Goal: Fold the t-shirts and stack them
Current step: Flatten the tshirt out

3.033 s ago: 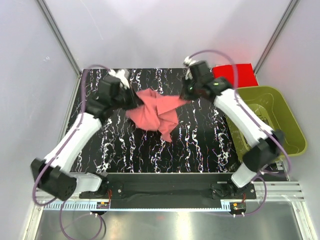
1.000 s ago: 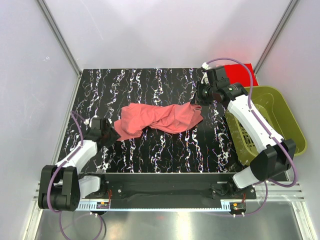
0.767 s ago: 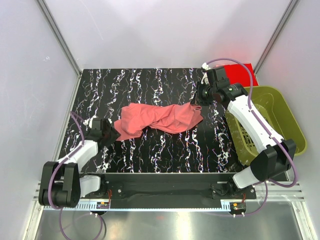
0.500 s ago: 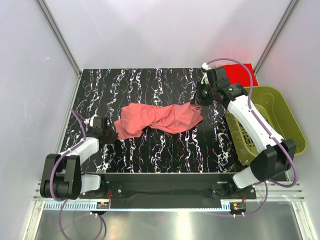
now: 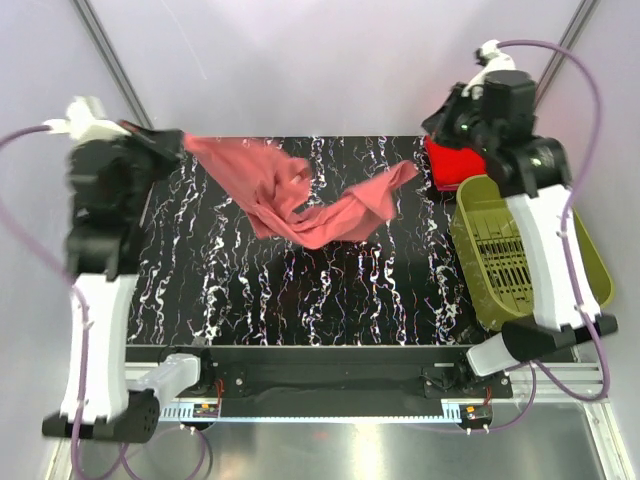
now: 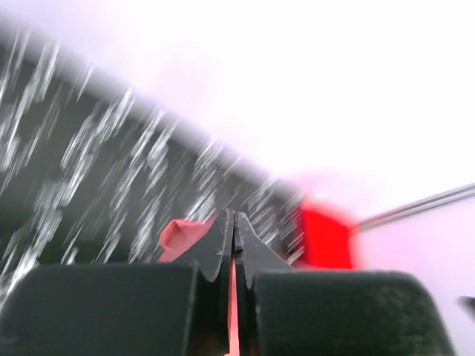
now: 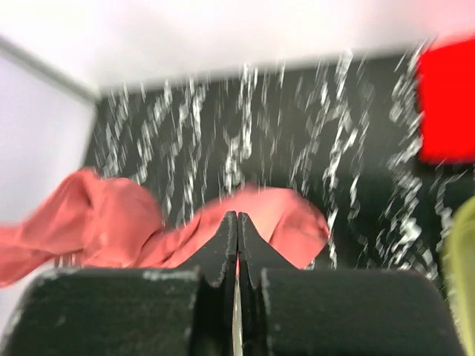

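Two shirts, one basket (image 5: 585, 245), two claws. The left claw (image 6: 234, 216) is pressed together on one end of the pink shirt (image 5: 320, 215). The right claw (image 7: 237, 216) holds nothing. The red shirt (image 5: 457, 166) lies just by the right claw. A second ago the pink shirt lay flat; now it hangs from the left claw. Both claw pictures are blurry.

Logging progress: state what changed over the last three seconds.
The left gripper closed on the left end of the salmon-pink t-shirt; the right gripper stayed shut. Both arms rose outward, lifting the shirt, now hanging from the left one. The red t-shirt and basket stayed put.
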{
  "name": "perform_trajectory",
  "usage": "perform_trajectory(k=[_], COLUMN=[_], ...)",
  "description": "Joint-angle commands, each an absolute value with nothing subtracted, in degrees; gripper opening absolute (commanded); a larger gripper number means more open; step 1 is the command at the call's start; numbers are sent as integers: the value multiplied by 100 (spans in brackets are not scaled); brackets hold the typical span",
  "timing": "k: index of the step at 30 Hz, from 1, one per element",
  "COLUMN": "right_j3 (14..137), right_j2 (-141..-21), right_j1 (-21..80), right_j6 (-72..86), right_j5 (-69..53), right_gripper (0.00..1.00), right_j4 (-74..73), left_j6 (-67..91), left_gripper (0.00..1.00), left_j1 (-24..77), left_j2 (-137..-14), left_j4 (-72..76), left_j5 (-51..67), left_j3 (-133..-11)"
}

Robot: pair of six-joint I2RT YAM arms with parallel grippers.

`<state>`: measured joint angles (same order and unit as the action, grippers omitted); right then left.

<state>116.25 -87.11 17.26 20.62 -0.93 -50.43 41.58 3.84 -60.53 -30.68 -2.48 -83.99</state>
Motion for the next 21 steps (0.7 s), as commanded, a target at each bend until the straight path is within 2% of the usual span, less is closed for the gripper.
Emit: perform_trajectory(k=[1, 9, 14, 16, 17, 21], right_j3=[11971, 11515, 10128, 9514, 9379, 9246], right_j2=[-8315, -7937, -7831, -7875, -8023, -8822], right_j1=[1688, 1688, 1705, 1801, 1906, 2670], right_j6=[2074, 2074, 2012, 2135, 2110, 1855], right_j5=[475, 47, -1448, -1634, -1635, -1397], right_gripper=[0, 0, 1, 9, 21, 44], right_j4=[-5290, -5388, -4695, -4318, -4228, -3921], left_j6=[3867, 3639, 3858, 3902, 3902, 3736], left_gripper=[0, 0, 0, 0, 0, 0], left_j1=[378, 378, 369, 360, 360, 308], left_j2=[-5906, -5739, -5432, -5292, -5248, -5142], left_j4=[-4051, -4316, -3982, -3833, -3780, -3717], left_j5=[-360, -449, -53, -35, -35, -114], left_j3=[-9306, -9704, -8390, -7877, -7466, -7067])
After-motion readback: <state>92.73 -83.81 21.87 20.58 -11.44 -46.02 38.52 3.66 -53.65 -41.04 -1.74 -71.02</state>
